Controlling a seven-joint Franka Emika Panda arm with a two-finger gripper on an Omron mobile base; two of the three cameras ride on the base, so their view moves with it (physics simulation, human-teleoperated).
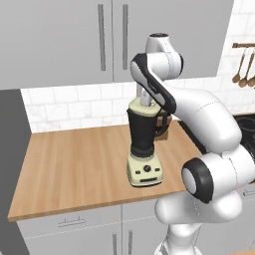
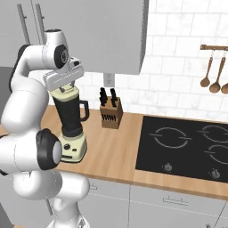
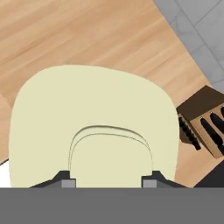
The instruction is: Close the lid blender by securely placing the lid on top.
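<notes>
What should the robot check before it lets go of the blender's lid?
1. Lid over the jar mouth: ok, it sits atop the blender.
2. Gripper on the lid's knob, fingers on either side: ok.
3. Lid pressed fully down and level: cannot tell.
4. Blender upright on the counter: ok.
5. Knife block apart from the blender: ok.
</notes>
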